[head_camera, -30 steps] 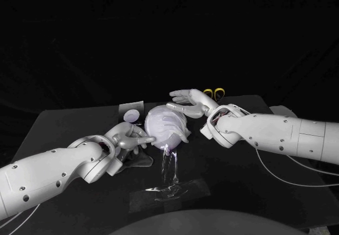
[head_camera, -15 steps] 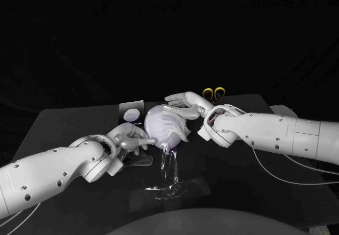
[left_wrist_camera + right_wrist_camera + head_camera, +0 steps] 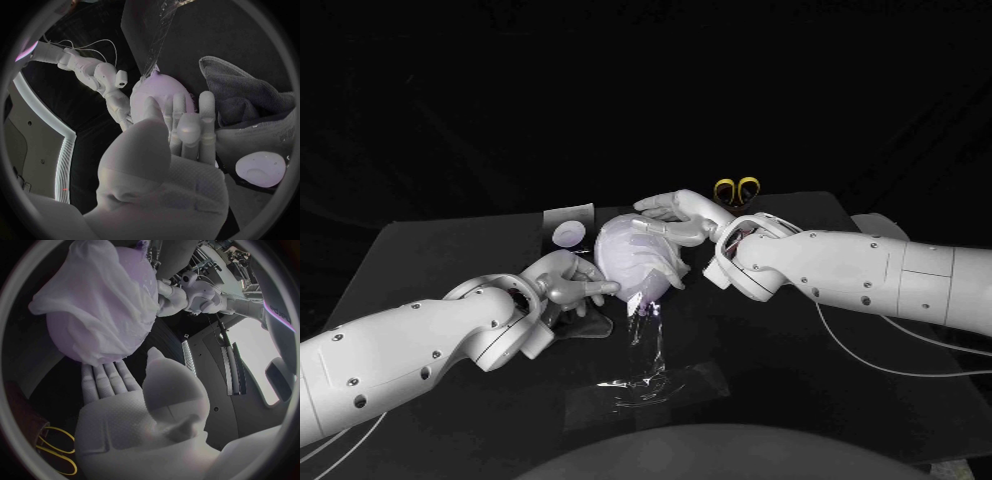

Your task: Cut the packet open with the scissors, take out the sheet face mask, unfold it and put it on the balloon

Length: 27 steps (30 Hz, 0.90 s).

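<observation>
A pale lilac balloon (image 3: 640, 266) lies on the table, held by clear tape. The white sheet mask (image 3: 651, 250) lies draped over it, also seen as mask (image 3: 100, 295) on the balloon (image 3: 65, 342). My left hand (image 3: 568, 279) rests its straight fingers against the balloon's near left side (image 3: 159, 90) and grips nothing. My right hand (image 3: 678, 215) reaches round the balloon's far right side with its fingers spread and holds nothing. The yellow-handled scissors (image 3: 737, 188) lie at the table's far edge behind the right wrist. The packet (image 3: 568, 216) lies flat at the back left.
A small pale round piece (image 3: 570, 235) lies on the packet. A grey cloth (image 3: 589, 326) is bunched under my left hand, seen as cloth (image 3: 244, 95). Both forearms close in on the balloon from either side.
My right hand has shifted a little left and closer over the balloon's far side. The left hand has stayed against the balloon.
</observation>
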Tool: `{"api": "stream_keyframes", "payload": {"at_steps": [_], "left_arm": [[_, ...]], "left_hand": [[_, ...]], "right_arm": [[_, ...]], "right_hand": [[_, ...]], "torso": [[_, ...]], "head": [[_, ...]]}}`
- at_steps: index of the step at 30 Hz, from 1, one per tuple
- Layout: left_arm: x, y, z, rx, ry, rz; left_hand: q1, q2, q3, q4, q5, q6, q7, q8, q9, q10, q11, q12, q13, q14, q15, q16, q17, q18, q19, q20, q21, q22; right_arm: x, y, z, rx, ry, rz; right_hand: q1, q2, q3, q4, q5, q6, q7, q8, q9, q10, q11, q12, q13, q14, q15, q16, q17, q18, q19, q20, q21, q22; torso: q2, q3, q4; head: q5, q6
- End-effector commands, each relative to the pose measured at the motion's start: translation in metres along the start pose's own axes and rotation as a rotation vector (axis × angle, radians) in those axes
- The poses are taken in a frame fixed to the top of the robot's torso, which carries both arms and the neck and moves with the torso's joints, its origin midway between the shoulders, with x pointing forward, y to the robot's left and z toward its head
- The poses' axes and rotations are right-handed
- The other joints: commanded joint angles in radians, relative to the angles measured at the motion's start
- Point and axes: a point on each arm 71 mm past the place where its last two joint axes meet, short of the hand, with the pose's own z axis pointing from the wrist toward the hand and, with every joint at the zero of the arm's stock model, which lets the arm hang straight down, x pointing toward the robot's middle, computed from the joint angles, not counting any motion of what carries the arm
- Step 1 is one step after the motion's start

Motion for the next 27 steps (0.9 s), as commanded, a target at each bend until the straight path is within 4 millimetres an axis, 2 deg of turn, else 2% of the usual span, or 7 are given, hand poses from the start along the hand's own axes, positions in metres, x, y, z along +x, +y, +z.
{"api": "stream_keyframes", "payload": {"at_steps": [1,3,8,18,21,26,27], "left_arm": [[0.0004,-0.0024,0.0005,-0.002,-0.022,-0.027],[-0.0004,-0.0023,0.0006,-0.004,-0.035,-0.044],[-0.0024,-0.0016,0.0006,-0.009,-0.061,-0.078],[-0.0014,-0.0007,-0.0004,-0.020,-0.048,-0.134],[-0.0009,0.0002,-0.0013,-0.029,-0.038,-0.162],[-0.0001,0.0021,-0.0030,-0.043,-0.014,-0.207],[0.0001,0.0024,-0.0033,-0.045,-0.008,-0.215]], "left_hand": [[0.077,0.033,0.033,-0.018,0.001,0.013,-0.005,-0.007,-0.004,0.012,-0.006,-0.017,-0.010,0.009,-0.020,0.008,0.017,0.012,-0.006,0.000,0.007,0.004],[0.154,0.063,0.066,-0.035,0.000,0.026,-0.014,-0.010,-0.007,0.023,-0.014,-0.034,-0.022,0.019,-0.024,0.017,0.034,0.012,-0.004,-0.004,0.014,0.007],[0.259,0.074,0.124,-0.059,0.001,0.051,-0.019,-0.004,-0.003,0.068,-0.020,-0.063,-0.042,0.055,-0.030,0.053,0.108,0.010,0.012,-0.017,0.046,0.037],[0.292,0.037,0.177,-0.017,0.002,0.065,-0.025,0.005,0.009,0.121,-0.028,-0.091,-0.058,0.075,-0.036,0.073,0.147,0.002,0.028,-0.031,0.093,0.091],[0.299,0.013,0.211,0.004,0.003,0.072,-0.028,0.006,0.013,0.138,-0.031,-0.099,-0.060,0.081,-0.039,0.081,0.162,0.000,0.034,-0.035,0.111,0.114],[0.294,-0.012,0.248,0.011,0.004,0.080,-0.029,0.006,0.018,0.151,-0.034,-0.103,-0.059,0.089,-0.042,0.091,0.183,-0.002,0.036,-0.038,0.125,0.130],[0.287,-0.023,0.269,0.011,0.004,0.082,-0.029,0.004,0.020,0.152,-0.033,-0.107,-0.059,0.089,-0.042,0.092,0.184,-0.002,0.033,-0.039,0.129,0.133]], "right_arm": [[0.0076,0.0016,-0.0008,-0.006,0.057,-0.009],[0.0081,0.0015,-0.0010,-0.004,0.061,-0.010],[0.0089,0.0012,-0.0012,0.000,0.070,-0.011],[0.0096,0.0006,-0.0019,0.005,0.083,-0.017],[0.0095,0.0005,-0.0023,0.005,0.084,-0.018],[0.0092,0.0002,-0.0027,0.006,0.084,-0.019],[0.0092,0.0002,-0.0028,0.006,0.084,-0.019]], "right_hand": [[0.000,0.007,-0.005,0.000,0.007,0.007,0.117,0.004,-0.001,0.004,0.001,-0.003,0.001,0.001,-0.001,0.000,-0.001,-0.018,-0.009,0.000,-0.004,-0.001],[0.000,0.007,-0.005,0.000,0.007,0.008,0.117,0.004,-0.001,0.004,0.002,-0.003,0.001,0.001,-0.001,-0.001,-0.001,-0.018,-0.011,0.000,-0.004,-0.002],[0.001,0.008,-0.006,0.000,0.007,0.008,0.117,0.004,-0.002,0.004,0.002,-0.003,0.001,-0.002,0.000,-0.001,-0.003,-0.019,-0.016,0.000,-0.005,-0.004],[0.000,0.011,-0.015,0.001,-0.003,0.010,0.118,0.003,-0.005,-0.001,0.003,-0.004,0.000,-0.018,0.002,-0.004,-0.012,-0.022,-0.036,0.000,-0.008,-0.014],[-0.001,0.011,-0.015,0.001,-0.004,0.010,0.118,0.003,-0.006,0.000,0.003,-0.004,0.000,-0.020,0.002,-0.004,-0.013,-0.022,-0.039,0.000,-0.008,-0.014],[-0.002,0.013,-0.019,0.001,-0.006,0.011,0.118,0.003,-0.006,0.000,0.003,-0.003,0.000,-0.023,0.003,-0.005,-0.015,-0.023,-0.044,0.000,-0.009,-0.017],[-0.003,0.014,-0.021,0.001,-0.008,0.011,0.118,0.003,-0.007,0.001,0.003,-0.003,0.000,-0.025,0.003,-0.005,-0.017,-0.023,-0.047,0.000,-0.009,-0.018]], "torso": [[0.000,-0.0004,0.0004],[-0.001,-0.0003,0.0001],[0.000,-0.0003,0.0005],[0.000,-0.0002,0.0005],[0.001,-0.0003,0.0006],[0.000,-0.0004,0.0003],[0.000,-0.0004,0.0003]], "head": [[0.001,-0.002],[0.002,-0.003],[0.002,-0.004],[0.005,-0.006],[0.007,-0.007],[0.007,-0.007],[0.007,-0.007]]}}
